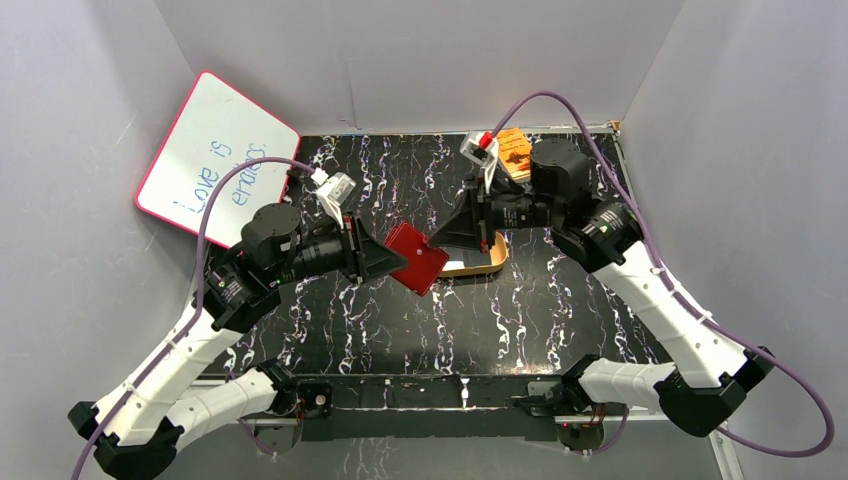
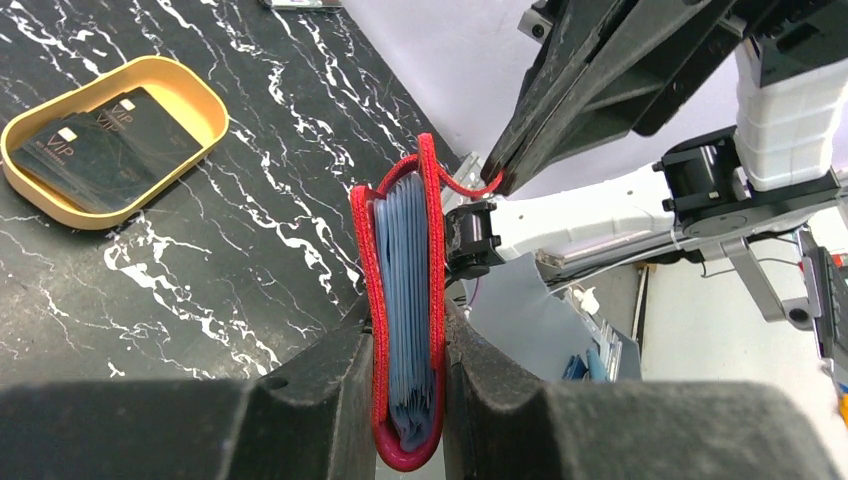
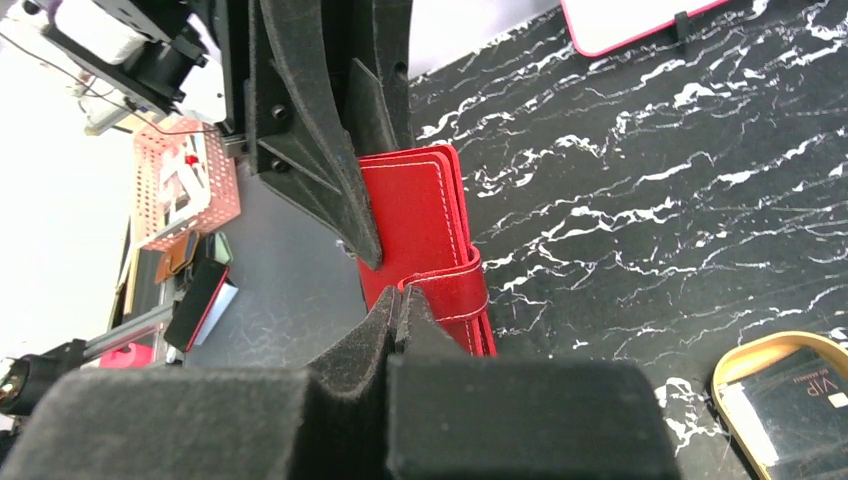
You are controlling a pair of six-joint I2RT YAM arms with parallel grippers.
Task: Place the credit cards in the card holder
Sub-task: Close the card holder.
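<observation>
**Wallet's up in the air, cards are in the tray**

Top view: the left gripper [image 1: 398, 262] is clamped on the red card holder [image 1: 420, 258] and has it lifted off the marble-look table [image 1: 560, 300], roughly mid-table. The right gripper [image 1: 438, 243] comes at it from the other side, just above the gold tray [image 1: 478, 268].

Left wrist cam: the holder stands on edge between the two fingers [image 2: 330, 390], spine toward the palm. A stack of bluish plastic sleeves shows at the open edge. The snap tab [image 2: 462, 186] loops off the far end straight into the right arm's tips. The credit cards [image 2: 110, 150] lie flat in the tray, dark "VIP" ones, well apart from the holder.

Right wrist cam: the right jaws are pressed together with the end of that tab pinched between them. The tab wraps round the holder's edge, so my guess is it's there to pop the snap.

Handling-wise, the holder looks light and soft, with floppy sleeves. Squeezing both covers near the spine like the left arm does seems right to me. The tab is a thin strap, so I'd pull it gently or the holder could twist in the grip. The cards look stiff, thin and slick, and they lie flat inside a rim. I'd take one by an edge, maybe tipped up against the tray wall.
</observation>
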